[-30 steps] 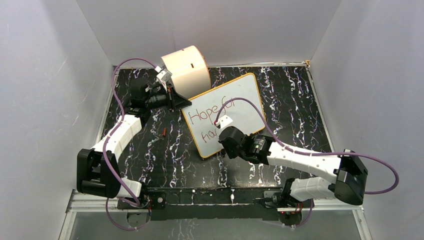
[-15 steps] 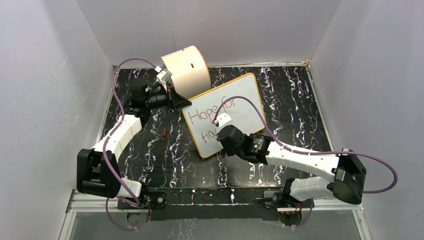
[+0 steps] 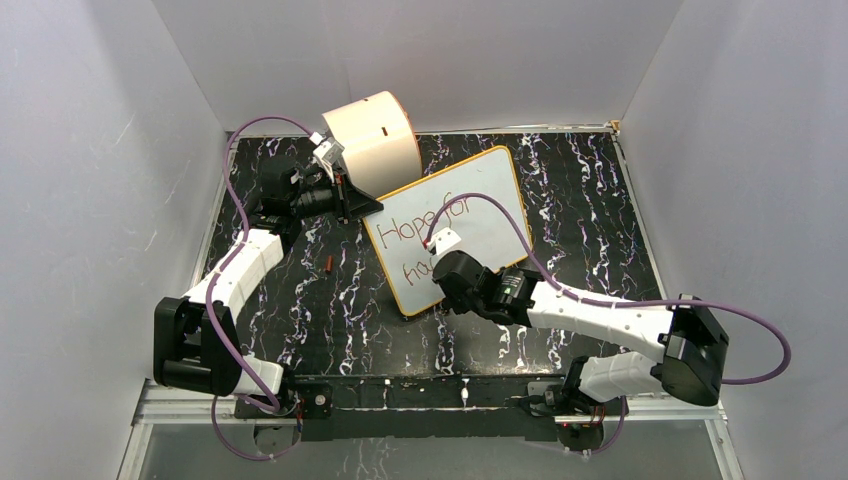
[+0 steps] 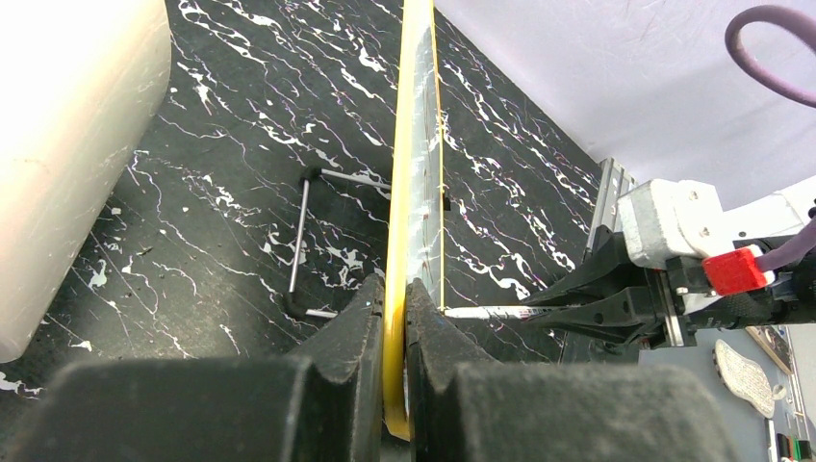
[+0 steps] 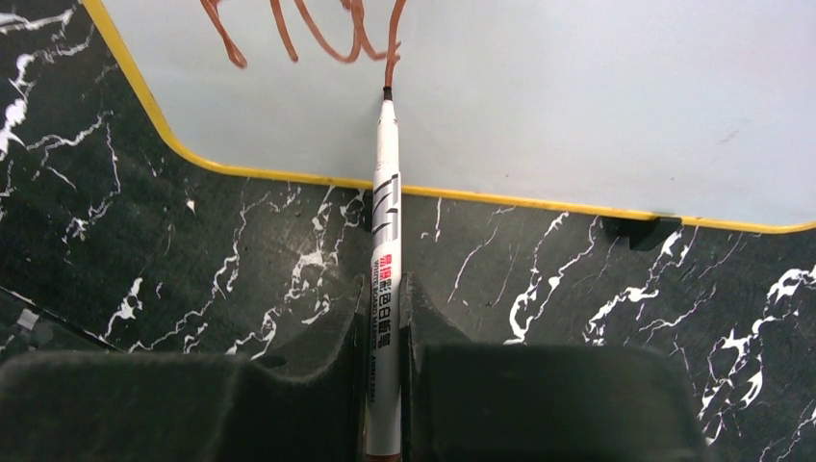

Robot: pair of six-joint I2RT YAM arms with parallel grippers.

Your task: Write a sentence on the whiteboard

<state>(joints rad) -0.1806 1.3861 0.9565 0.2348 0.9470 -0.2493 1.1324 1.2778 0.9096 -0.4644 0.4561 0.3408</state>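
Pale walls box in a black marbled table. The whiteboard stands near its middle, propped on a wire stand. A cream drum sits just behind the board's far-left corner. The left gripper is pressed together on the board's yellow rim. The right gripper pinches a marker, whose tip touches the board at the foot of a stroke of the sentence. From above, the right wrist hides only the end of the second line. A small red-brown piece lies left of the board. Since a second ago the right wrist has edged slightly left, and the left arm has not moved.
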